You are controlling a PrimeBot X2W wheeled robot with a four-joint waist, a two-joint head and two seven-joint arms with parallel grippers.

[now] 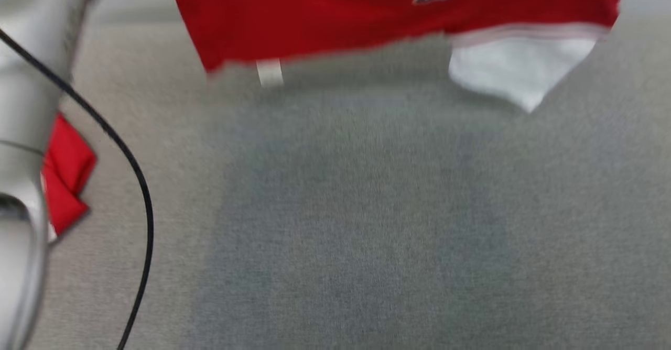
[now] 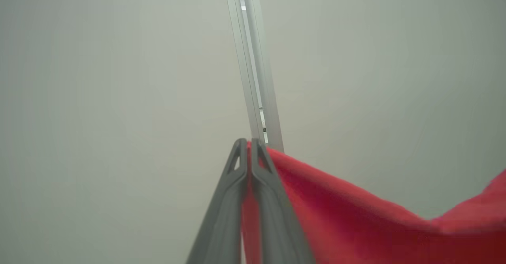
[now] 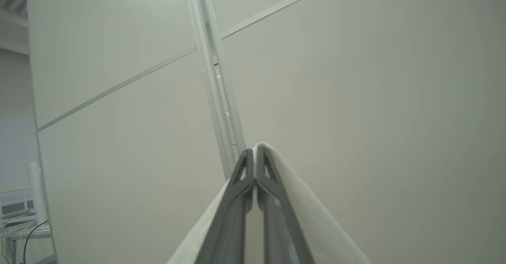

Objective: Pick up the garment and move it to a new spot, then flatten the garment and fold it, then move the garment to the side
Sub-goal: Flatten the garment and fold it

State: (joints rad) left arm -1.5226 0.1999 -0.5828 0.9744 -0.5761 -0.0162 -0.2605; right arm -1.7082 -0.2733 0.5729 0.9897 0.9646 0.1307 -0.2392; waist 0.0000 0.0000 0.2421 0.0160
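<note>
The garment (image 1: 367, 20), red with a white panel (image 1: 519, 69) and blurred lettering, hangs along the top of the head view above the grey table (image 1: 367, 224). In the left wrist view my left gripper (image 2: 249, 143) is shut on a red edge of the garment (image 2: 355, 224), which sags away to the right. In the right wrist view my right gripper (image 3: 255, 151) is shut on white cloth of the garment (image 3: 316, 224), draped over both fingers. Another red fold (image 1: 65, 174) shows behind my pale left forearm (image 1: 31, 77).
A black cable (image 1: 131, 166) loops down from the left forearm over the table. Both wrist views face a pale wall with a metal post (image 2: 253, 58) (image 3: 213, 58). A small desk with cables (image 3: 19, 224) stands at the lower left of the right wrist view.
</note>
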